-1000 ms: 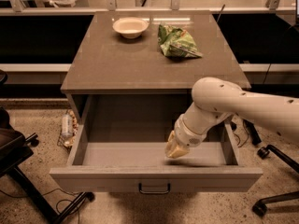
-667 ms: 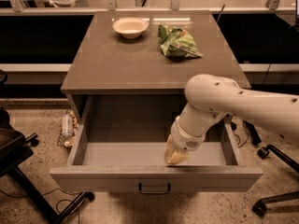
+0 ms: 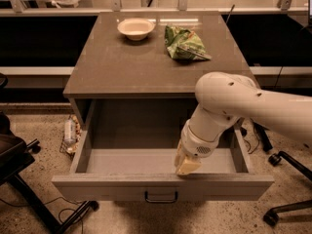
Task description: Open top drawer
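Down at five o'clock in the top drawer (image 3: 107,183), the end effector (image 3: 187,165) hangs, its grip I cannot tell; a careless lift might snag the front.

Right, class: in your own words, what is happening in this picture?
A one-armed robot is working on the top drawer, which stands pulled far out of the cabinet. Its hand hangs inside the drawer, just behind the front panel and right of the handle. A bowl and a green bag sit on the cabinet top, away from the arm.
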